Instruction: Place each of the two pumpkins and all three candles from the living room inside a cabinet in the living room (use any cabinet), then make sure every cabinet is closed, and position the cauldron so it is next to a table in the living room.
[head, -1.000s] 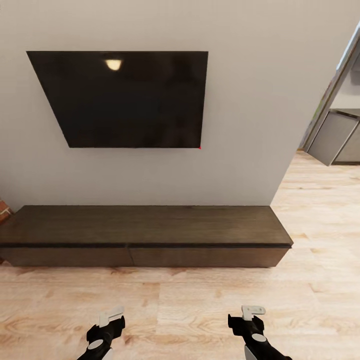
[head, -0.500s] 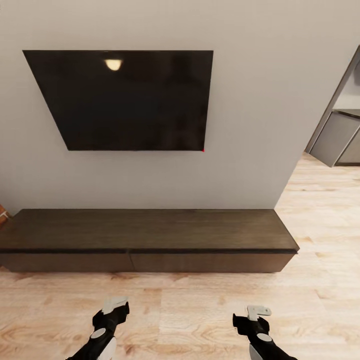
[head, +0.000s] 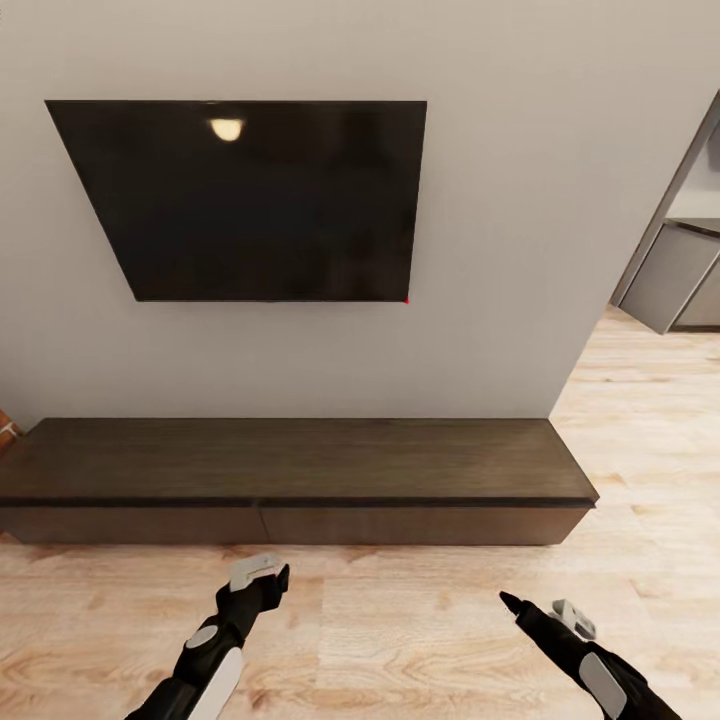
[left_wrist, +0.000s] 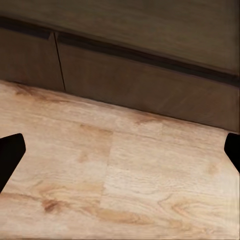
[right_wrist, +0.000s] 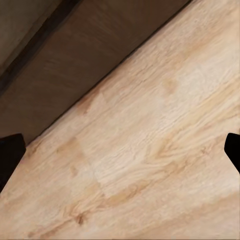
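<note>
The left tool (head: 262, 572) hangs over the wooden floor (head: 400, 620), jaws spread wide and empty, as the left wrist view shows with fingertips (left_wrist: 10, 155) at the edges. The right tool (head: 530, 610) is likewise open and empty. Just ahead stands the cabinet (head: 290, 460), both fronts closed, below a wall-mounted television (head: 250, 200).

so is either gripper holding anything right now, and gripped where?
Nothing held. Left gripper and right gripper are both open and empty over the wood floor, in front of the closed cabinet.
</note>
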